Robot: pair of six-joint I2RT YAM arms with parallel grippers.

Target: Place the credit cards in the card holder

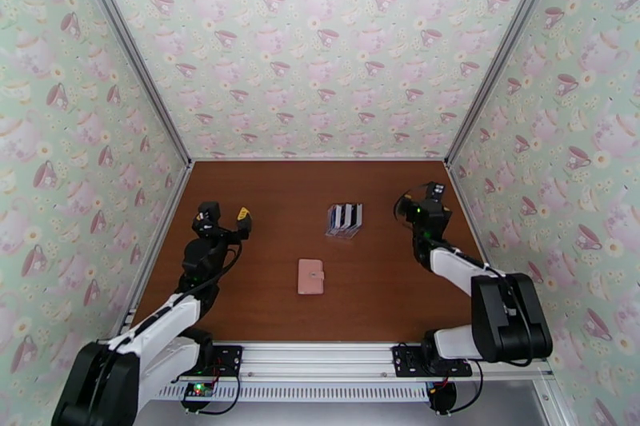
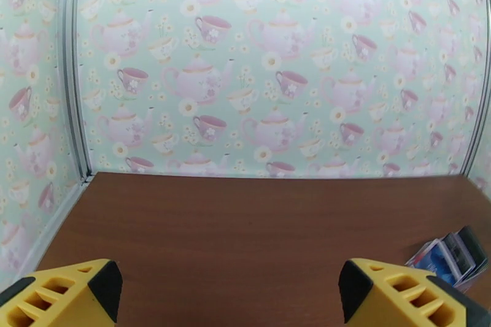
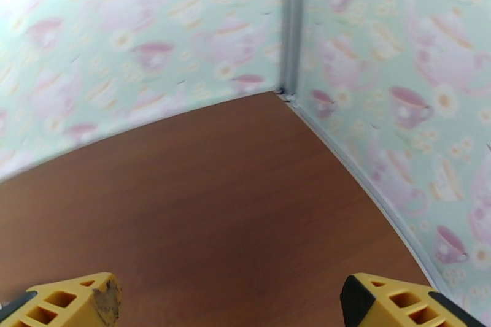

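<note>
The pink card holder [image 1: 310, 276] lies shut and flat on the brown table, near its middle. Behind it several black and white credit cards [image 1: 345, 216] stand in a clear plastic rack; these credit cards [image 2: 451, 253] also sit at the right edge of the left wrist view. My left gripper [image 1: 229, 217] hovers at the table's left side, open and holding nothing, its yellow fingers [image 2: 67, 294] wide apart around nothing. My right gripper [image 1: 406, 208] hangs right of the rack. It faces the far right corner, and the right gripper [image 3: 230, 303] is open and empty.
Teapot-patterned walls [image 1: 320, 44] close in the table [image 1: 376, 300] on three sides, with aluminium posts in the far corners. A metal rail [image 1: 320, 356] with both arm bases runs along the near edge. Bare wood lies between the wallet and each arm.
</note>
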